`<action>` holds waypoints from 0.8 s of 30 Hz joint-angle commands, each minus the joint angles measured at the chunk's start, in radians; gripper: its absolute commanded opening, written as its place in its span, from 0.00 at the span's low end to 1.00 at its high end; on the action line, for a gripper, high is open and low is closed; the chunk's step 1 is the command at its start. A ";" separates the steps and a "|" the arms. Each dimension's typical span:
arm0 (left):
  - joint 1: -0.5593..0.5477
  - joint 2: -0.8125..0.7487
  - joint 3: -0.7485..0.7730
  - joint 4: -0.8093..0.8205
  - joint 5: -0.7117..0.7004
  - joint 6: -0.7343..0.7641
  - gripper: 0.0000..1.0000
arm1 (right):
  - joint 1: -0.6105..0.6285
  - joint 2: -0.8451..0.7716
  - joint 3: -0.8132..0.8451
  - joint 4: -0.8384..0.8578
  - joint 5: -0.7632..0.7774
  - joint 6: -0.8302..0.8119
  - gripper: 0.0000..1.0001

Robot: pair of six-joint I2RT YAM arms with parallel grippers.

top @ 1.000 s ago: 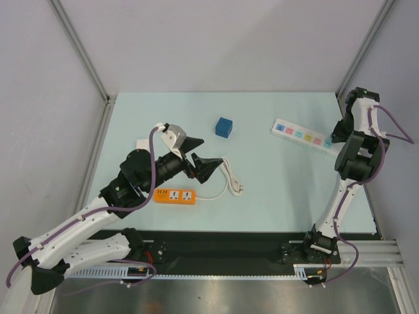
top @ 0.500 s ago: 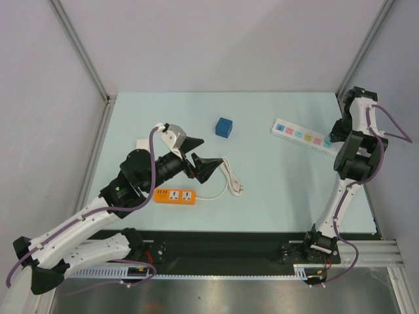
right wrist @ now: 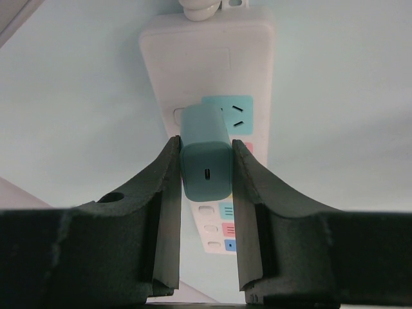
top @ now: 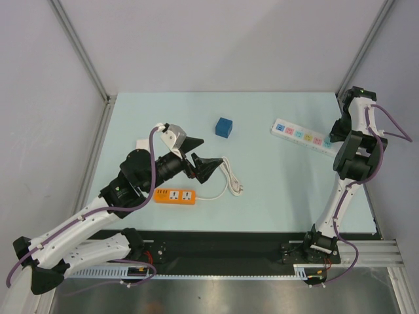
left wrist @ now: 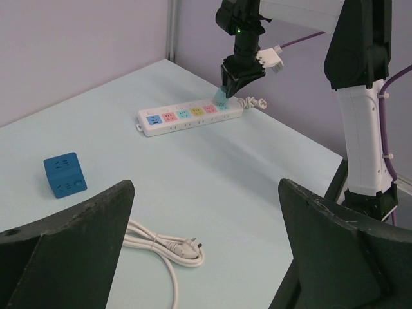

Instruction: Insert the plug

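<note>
My right gripper [right wrist: 205, 147] clamps the plug [right wrist: 206, 168] against the power strip [right wrist: 161, 64] just beyond its fingertips. I judge it not yet pushed home. My left gripper [left wrist: 206, 187] hangs wide open.

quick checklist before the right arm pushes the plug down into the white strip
1. Right tool shut on the teal plug: ok
2. Teal plug over the white power strip, at its cord end: ok
3. Prongs lined up with a socket: cannot tell, hidden under the plug
4. Plug straight between the fingers: ok
5. Left tool open, well away from the strip: ok
6. Blue cube apart from the strip: ok
</note>
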 commanded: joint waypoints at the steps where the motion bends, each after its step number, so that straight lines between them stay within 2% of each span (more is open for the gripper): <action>1: -0.001 -0.010 -0.003 0.023 -0.005 0.020 1.00 | -0.004 0.014 0.008 -0.198 0.027 0.008 0.00; 24: -0.003 -0.027 -0.003 0.024 -0.005 0.022 1.00 | -0.010 -0.038 -0.022 -0.198 0.047 -0.009 0.00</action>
